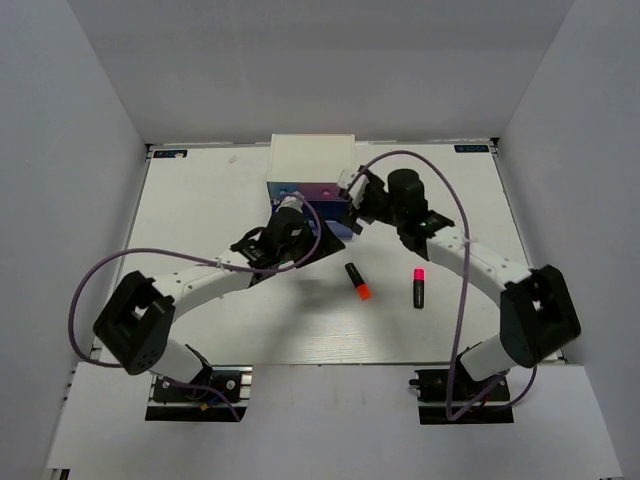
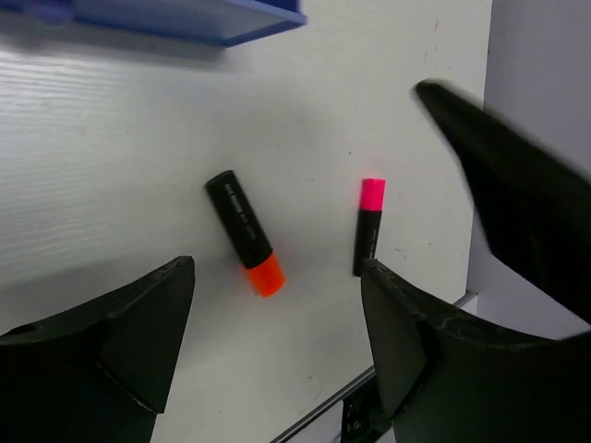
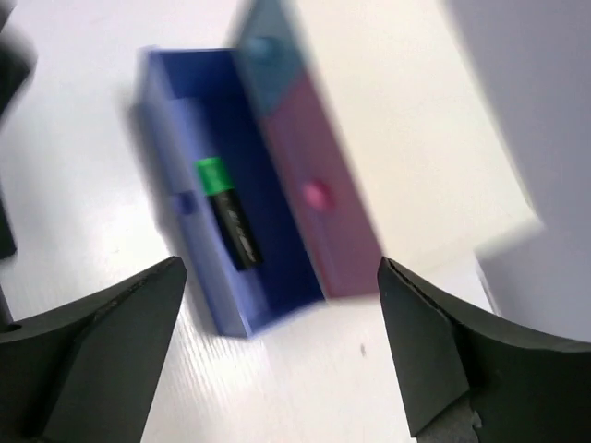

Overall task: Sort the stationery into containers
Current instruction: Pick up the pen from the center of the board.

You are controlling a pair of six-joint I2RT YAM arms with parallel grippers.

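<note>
The white table (image 1: 200, 200) carries the white chest (image 1: 312, 155) at its far side, just beyond both sets of fingers. Its blue drawer (image 3: 199, 268) stands pulled out, ahead of the right fingers and slightly toward the left one in the right wrist view. The pink drawer (image 3: 314, 231) beside it is shut, and its knob (image 3: 317, 194) sits above the gap between those fingers. Your left gripper (image 1: 290, 212) and right gripper (image 1: 352, 205) both hover close to the chest front, with jaws spread wide and nothing held. The green marker (image 3: 226, 212) already lies inside the blue drawer, so that piece looks sorted. The orange marker (image 2: 245, 233) and the pink marker (image 2: 368, 226) lie on the bare table, apart from each other and well back from the chest. In the left wrist view the orange one lies ahead of the left fingers and across the gap between them. The pink one lies just beyond the finger on that view's right side. No tube or conical piece shows in any view. You seem to be between placements. Your next move is probably to bring one open gripper back and down over the orange marker. Turn the wrist so the fingers straddle its slanted barrel, then close on the black body rather than the cap. Leave the blue drawer open for the drop.
</note>
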